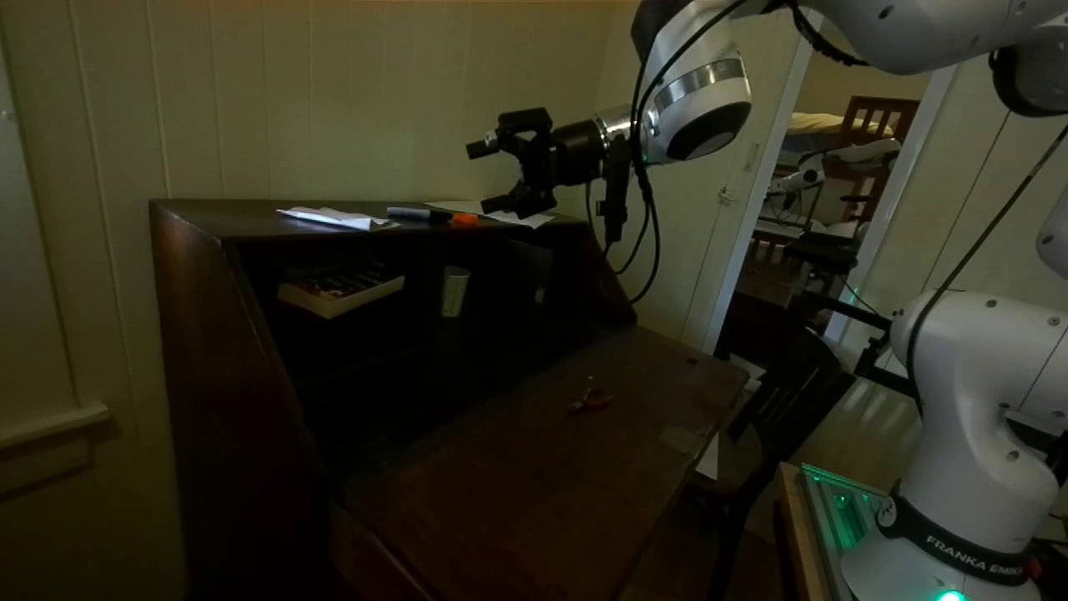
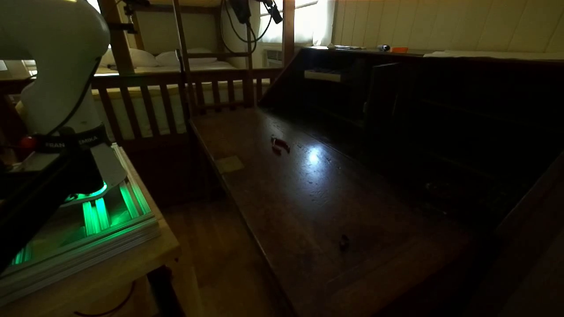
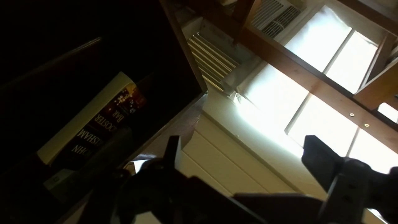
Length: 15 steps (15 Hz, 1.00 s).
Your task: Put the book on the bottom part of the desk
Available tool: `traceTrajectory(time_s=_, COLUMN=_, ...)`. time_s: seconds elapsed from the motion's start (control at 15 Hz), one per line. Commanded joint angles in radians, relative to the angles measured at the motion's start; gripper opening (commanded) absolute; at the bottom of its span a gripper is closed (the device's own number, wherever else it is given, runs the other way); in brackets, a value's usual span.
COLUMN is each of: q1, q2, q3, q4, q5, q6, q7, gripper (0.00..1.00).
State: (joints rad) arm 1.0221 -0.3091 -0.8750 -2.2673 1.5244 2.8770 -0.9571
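Lying in an upper compartment (image 1: 375, 338) of the dark wooden desk (image 1: 200, 376), the book (image 1: 342, 288) is not yet where the task wants it. It rests with its dark, lettered cover exposed and its pale page edge catching some light; the wrist view shows it slantwise, off to the side of the gripper (image 3: 242, 146) and apart from it. The two fingers (image 3: 320, 161) stand wide apart with nothing between them, and an exterior view bears this out — the gripper hangs higher than the book, around the level just over the desk's top, where papers (image 1: 334, 219) and a small orange item (image 1: 464, 219) lie. Whether it is over that top or in front of it, I cannot tell.

So the work looks barely begun: the book is neither gripped nor drawn out, and both exterior views show no book on the broad writing board (image 1: 542, 467) below. What does lie there is a red-handled tool (image 2: 280, 144), perhaps pliers, and a small dark piece (image 2: 344, 242) too dim to identify.

Everything that counts is left, in my judgement. The gripper has to come down to the mouth of the compartment, take hold of the book — the outward-facing page edge seems the likeliest place — bring it out without knocking the sides, lower it onto the board, and let go.
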Motion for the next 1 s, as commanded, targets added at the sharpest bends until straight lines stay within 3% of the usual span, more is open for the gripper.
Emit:
traceTrajectory(time_s=0.0, q1=0.004, q2=0.008, q3=-0.025, q4=0.01, q5=0.038, q6=-0.03, q7=-0.037, gripper=1.0)
traceTrajectory(time_s=0.2, q1=0.017, q2=0.069, q3=-0.107, q4=0.032, q5=0.174, q6=-0.122, q7=-0.109, gripper=1.0)
traceTrajectory(time_s=0.47, q1=0.032, q2=0.22, q3=-0.234, q4=0.026, q5=0.359, q6=-0.389, q7=-0.168, gripper=1.0)
traceTrajectory(time_s=0.73, q1=0.016, q2=0.436, q3=-0.274, q4=0.028, q5=0.555, q6=-0.618, q7=-0.186, gripper=1.0)
traceTrajectory(time_s=0.8, q1=-0.195, q2=0.493, q3=-0.064, q4=0.031, q5=0.596, q6=-0.658, q7=-0.175, gripper=1.0)
traceTrajectory(time_s=0.93, q1=-0.301, q2=0.574, q3=0.062, q4=0.072, q5=0.683, q6=-0.689, q7=-0.187, gripper=1.0)
